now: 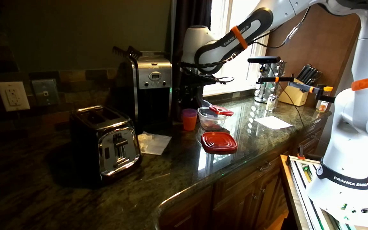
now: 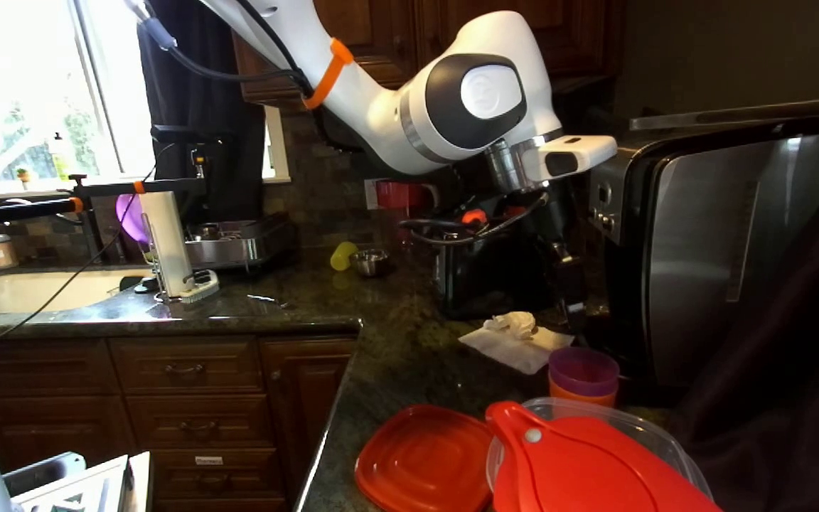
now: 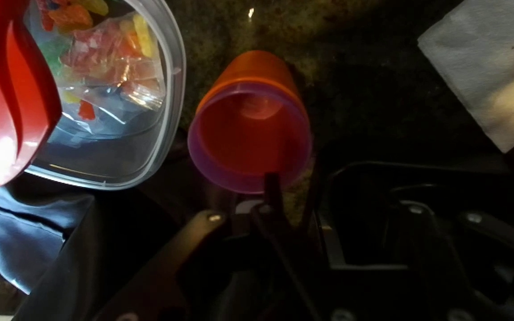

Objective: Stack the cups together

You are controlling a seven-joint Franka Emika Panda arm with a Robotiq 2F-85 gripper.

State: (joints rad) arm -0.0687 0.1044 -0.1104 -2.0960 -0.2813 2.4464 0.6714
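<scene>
- The fingers (image 3: 273, 191) show dark in the wrist view, one tip crossing the near rim of the purple tumbler (image 3: 250, 138); whether it touches, I cannot tell. They are about half spread and still opening, not pinching that rim.
- From that tip the tumbler's mouth lies just ahead, with the orange tumbler (image 3: 257, 67) around it.
- In both exterior views the pair stands upright on the counter (image 2: 409, 370), so the stack looks made; the coming move probably wants a lift clear of the rim, along that vertical axis.
- The clear container (image 3: 176, 73) stands just beside the pair; the paper napkin (image 3: 475, 53) lies farther off, opposite.
</scene>
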